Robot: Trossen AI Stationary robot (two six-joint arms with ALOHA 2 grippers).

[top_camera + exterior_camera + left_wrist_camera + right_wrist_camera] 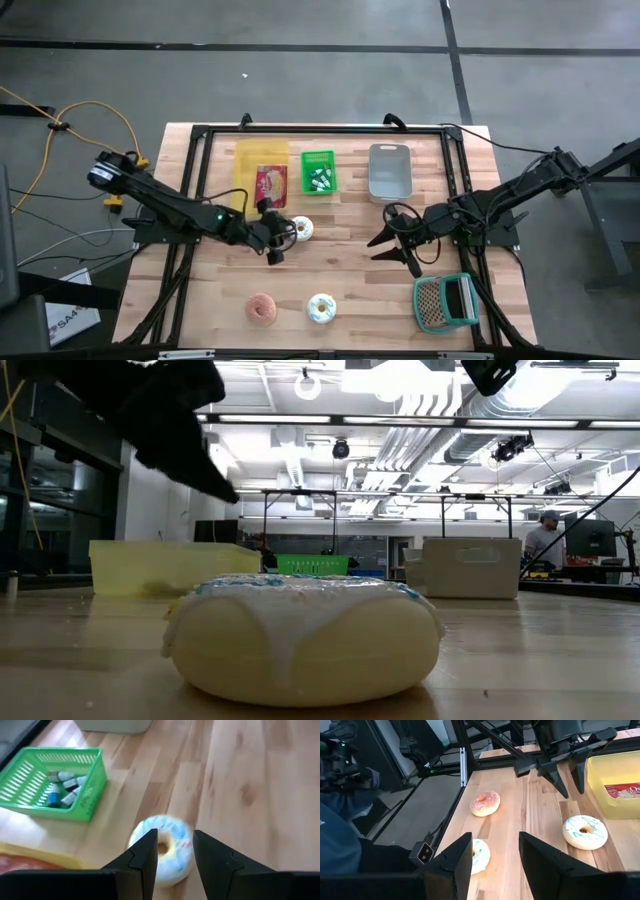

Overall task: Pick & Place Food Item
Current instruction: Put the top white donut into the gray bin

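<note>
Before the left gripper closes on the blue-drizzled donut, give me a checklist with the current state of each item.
1. Left gripper open: ok, its fingers stand apart.
2. Blue-drizzled donut lined up between the left fingers: ok in the left wrist view.
3. Fingers low enough to grasp: not yet; in the right wrist view they hang above the table.
4. Space around the donut: ok, the green basket and the yellow bin sit apart from it.
5. Right gripper out of the way: ok, open and off to the side.
</note>
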